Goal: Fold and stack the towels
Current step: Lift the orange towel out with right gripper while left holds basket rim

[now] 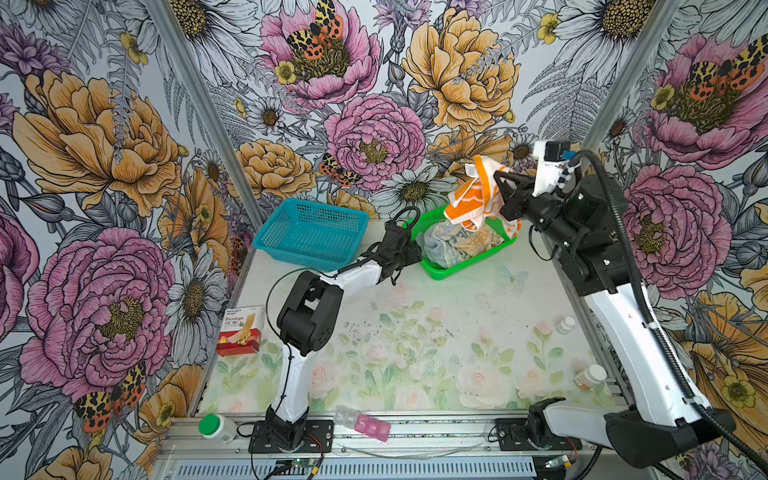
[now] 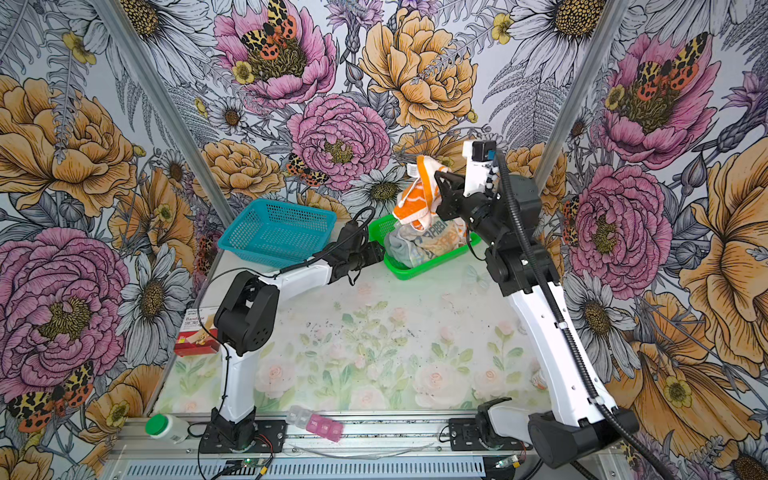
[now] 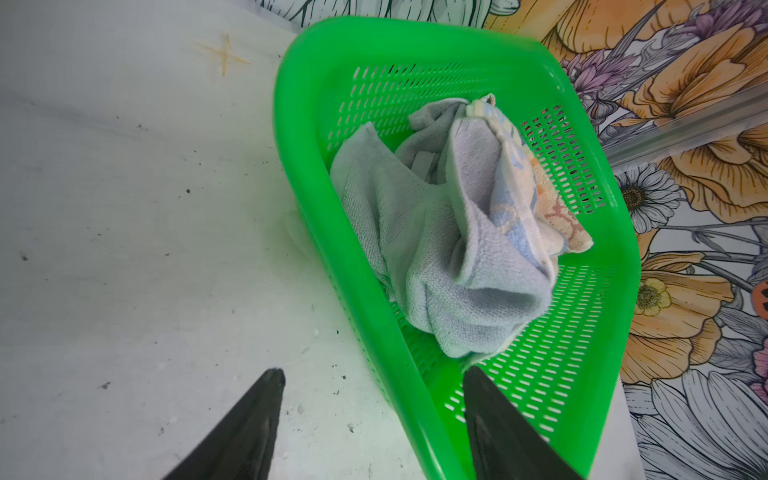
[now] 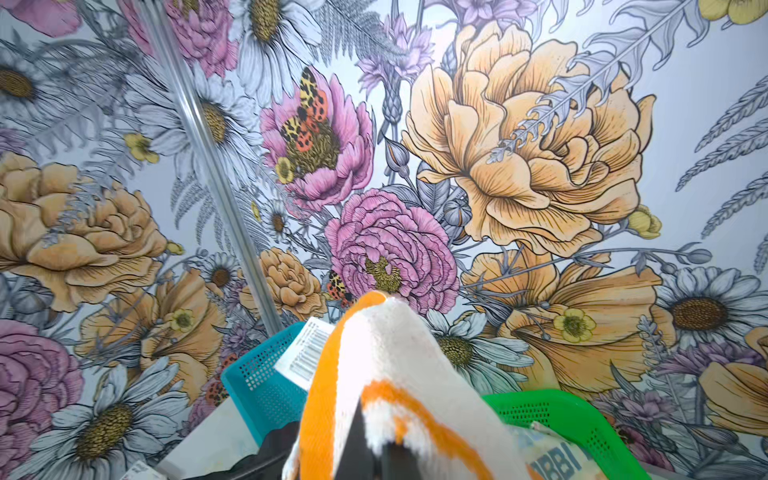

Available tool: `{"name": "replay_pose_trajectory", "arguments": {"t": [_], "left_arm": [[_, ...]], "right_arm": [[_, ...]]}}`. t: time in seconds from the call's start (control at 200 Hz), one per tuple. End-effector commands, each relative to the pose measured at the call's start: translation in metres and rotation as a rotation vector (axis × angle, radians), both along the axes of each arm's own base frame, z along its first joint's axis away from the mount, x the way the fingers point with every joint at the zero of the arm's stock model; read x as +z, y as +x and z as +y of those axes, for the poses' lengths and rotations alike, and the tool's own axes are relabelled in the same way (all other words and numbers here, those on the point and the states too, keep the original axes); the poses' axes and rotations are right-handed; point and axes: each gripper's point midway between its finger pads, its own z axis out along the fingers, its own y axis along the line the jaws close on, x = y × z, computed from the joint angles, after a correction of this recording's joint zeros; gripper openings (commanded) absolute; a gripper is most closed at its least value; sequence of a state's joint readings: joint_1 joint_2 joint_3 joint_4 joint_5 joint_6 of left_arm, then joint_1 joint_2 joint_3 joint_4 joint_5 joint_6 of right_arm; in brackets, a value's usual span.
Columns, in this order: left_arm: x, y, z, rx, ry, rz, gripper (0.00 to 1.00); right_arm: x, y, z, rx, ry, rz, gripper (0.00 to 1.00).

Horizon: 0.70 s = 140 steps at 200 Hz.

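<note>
gripping orange towel [image 1: 467,199] in right gripper [image 1: 496,178], left gripper [image 3: 372,371] jaws apart, box [image 1: 240,330] reading "bandage"

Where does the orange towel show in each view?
Top view: orange towel hangs above the green basket, right of centre.
Top view: the same, above the basket.
Left wrist: not in it.
Right wrist: close foreground, before the basket.
Shared landmark: green basket.
</note>
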<state>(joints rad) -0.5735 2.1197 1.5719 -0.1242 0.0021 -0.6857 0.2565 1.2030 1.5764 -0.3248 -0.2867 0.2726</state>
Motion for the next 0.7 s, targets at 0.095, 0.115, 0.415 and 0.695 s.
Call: {"name": "replay_pose_trajectory", "arguments": {"t": [0.095,0.115,0.415,0.695], "left_arm": [[0.013,0.003,-0.036,-0.080,-0.038,-0.070,0.71],[0.012,0.002,-0.037,-0.084,-0.029,-0.072,0.72],[-0.003,0.009,-0.040,-0.079,-0.023,-0.050,0.47],[-0.008,0.002,-0.034,-0.107,-0.018,-0.008,0.25]], "right_arm": [[-0.031,-0.055,0.004,0.099,0.083,0.084,0.00],[-0.037,-0.059,0.002,0.097,0.083,0.093,0.00],[-0.103,-0.099,-0.009,0.087,0.102,0.231,0.00],[-0.098,-0.103,-0.008,0.101,0.101,0.233,0.00]]}}
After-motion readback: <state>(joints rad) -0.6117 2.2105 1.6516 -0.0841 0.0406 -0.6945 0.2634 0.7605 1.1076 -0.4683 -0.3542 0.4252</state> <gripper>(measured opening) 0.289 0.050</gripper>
